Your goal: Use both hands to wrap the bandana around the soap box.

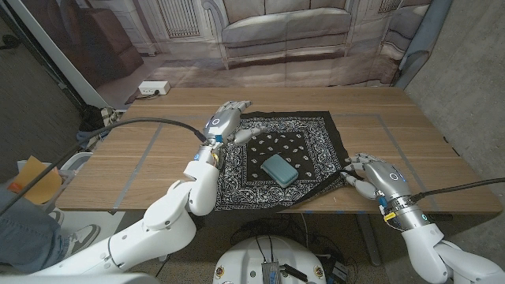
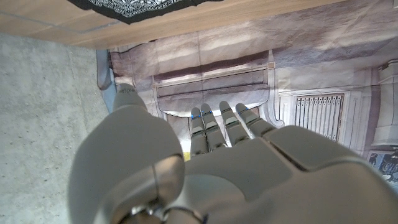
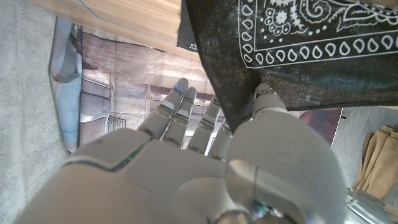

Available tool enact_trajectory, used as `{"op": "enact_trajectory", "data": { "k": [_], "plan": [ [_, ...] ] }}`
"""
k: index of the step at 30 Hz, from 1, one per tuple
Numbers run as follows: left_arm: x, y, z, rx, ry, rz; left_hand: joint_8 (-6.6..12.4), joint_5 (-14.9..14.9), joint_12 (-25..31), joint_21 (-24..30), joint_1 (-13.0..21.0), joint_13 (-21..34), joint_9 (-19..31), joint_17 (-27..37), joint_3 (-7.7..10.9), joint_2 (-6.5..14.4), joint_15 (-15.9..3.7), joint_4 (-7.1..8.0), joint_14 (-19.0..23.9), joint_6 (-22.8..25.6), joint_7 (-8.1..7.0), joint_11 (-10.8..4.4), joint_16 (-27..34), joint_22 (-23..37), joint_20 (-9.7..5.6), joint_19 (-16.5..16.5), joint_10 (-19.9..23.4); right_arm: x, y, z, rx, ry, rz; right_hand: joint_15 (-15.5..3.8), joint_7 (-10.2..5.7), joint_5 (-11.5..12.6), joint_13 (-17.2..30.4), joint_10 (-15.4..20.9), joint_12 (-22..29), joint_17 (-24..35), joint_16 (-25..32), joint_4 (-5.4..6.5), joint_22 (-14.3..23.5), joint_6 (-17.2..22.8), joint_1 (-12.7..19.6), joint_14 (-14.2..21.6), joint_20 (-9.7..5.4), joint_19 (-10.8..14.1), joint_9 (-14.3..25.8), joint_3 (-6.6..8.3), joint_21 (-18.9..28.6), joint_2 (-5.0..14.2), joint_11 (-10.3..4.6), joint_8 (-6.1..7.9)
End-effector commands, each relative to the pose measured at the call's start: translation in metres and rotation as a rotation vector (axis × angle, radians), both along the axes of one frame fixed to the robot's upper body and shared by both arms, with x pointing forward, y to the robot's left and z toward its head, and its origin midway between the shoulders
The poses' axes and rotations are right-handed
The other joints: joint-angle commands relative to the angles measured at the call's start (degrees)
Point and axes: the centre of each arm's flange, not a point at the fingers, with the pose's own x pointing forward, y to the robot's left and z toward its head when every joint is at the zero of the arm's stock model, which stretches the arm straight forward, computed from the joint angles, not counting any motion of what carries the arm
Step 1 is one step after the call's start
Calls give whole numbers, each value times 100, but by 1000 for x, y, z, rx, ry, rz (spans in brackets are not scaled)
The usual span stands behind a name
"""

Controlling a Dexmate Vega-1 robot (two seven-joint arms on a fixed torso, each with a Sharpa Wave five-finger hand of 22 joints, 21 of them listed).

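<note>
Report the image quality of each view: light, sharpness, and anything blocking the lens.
Head view: even, soft light, no glare; bandana print and soap box sharp. Left wrist view: left hand close and soft-focused, covering the lower frame. Right wrist view: right hand likewise blurred up close, while the bandana pattern above it reads crisply.

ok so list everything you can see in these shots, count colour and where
bandana: one, black with white paisley print, spread on the table's middle, near-right corner lifted.
soap box: one, grey-teal, on the bandana's centre.
table: one, light wood, blue tape lines.
power strip: one, white, on the table's far left corner.
backdrop: one, printed sofa and panelling, behind the table.
person's leg: one, jeans, bottom left edge.
left hand: one, grey, at the bandana's far left corner.
right hand: one, grey, gripping the bandana's near-right corner.
</note>
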Motion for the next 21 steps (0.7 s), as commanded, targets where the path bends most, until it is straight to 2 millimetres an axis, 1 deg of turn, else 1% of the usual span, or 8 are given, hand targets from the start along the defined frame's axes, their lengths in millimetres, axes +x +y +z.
{"op": "enact_trajectory", "data": {
  "k": [1, 2, 6, 9, 13, 16, 21],
  "plan": [
    [-11, 7, -18, 129, 75, 33, 46, 33, 42, 25, 69, -4, 12, 3, -26, -32, -291, -34, 46, 24, -38, -49, 30, 9, -90, 13, 39, 10, 5, 14, -6, -13, 21, -416, 4, -27, 16, 18, -20, 20, -3, -17, 27, 53, 25, 18, -302, -6, 20, 39, -18, 73, 52, -10],
    [-9, 12, -16, 163, 102, 19, 47, 35, 41, 25, 70, -4, 12, 3, -30, -39, -297, -36, 48, 27, -36, -52, 30, 9, -105, 10, 41, 10, 9, 16, -10, -15, 20, -415, 4, -29, 16, 15, -22, 20, -2, -18, 27, 53, 25, 20, -301, -5, 20, 39, -18, 73, 54, -10],
    [-4, 18, -15, 216, 134, 8, 43, 43, 35, 25, 66, -4, 12, 5, -48, -67, -322, -41, 35, 28, -45, -83, 24, 8, -132, -4, 37, 9, 13, 17, -21, -18, 14, -421, 4, -44, 16, 12, -29, 20, -5, -22, 28, 55, 29, 19, -299, -8, 20, 42, -20, 75, 42, -15],
    [5, 27, -16, 271, 191, 5, 41, 51, 30, 25, 61, -3, 12, 6, -65, -92, -341, -45, 41, 30, -65, -98, 25, 8, -144, -14, 33, 7, 19, 19, -31, -20, -2, -417, 4, -53, 16, 14, -32, 20, -7, -24, 28, 58, 30, 17, -298, -9, 19, 43, -21, 77, 44, -18],
    [9, 35, -20, 300, 224, -8, 35, 59, 26, 24, 59, -3, 12, 7, -78, -112, -353, -49, 42, 21, -82, -103, 25, 8, -164, -26, 29, 6, 25, 21, -35, -23, -12, -416, 5, -67, 16, 13, -38, 21, -8, -25, 28, 63, 30, 19, -298, -9, 19, 45, -22, 80, 46, -22],
    [7, 39, -25, 329, 228, -3, 32, 65, 25, 25, 61, -3, 12, 7, -88, -130, -361, -54, 45, 19, -85, -98, 25, 8, -167, -31, 30, 5, 31, 22, -48, -27, -14, -421, 5, -78, 16, 15, -42, 21, -10, -27, 28, 67, 30, 19, -299, -8, 19, 45, -22, 80, 48, -25],
    [-4, 47, -35, 348, 227, 14, 27, 86, 22, 28, 89, -2, 12, 5, -106, -178, -398, -81, 48, 13, -118, -123, 24, 6, -183, -36, 31, 5, 38, 25, -63, -39, -15, -424, 5, -90, 16, 16, -48, 21, -13, -31, 28, 73, 33, 17, -299, -10, 19, 49, -24, 84, 47, -28]
  ]
}}
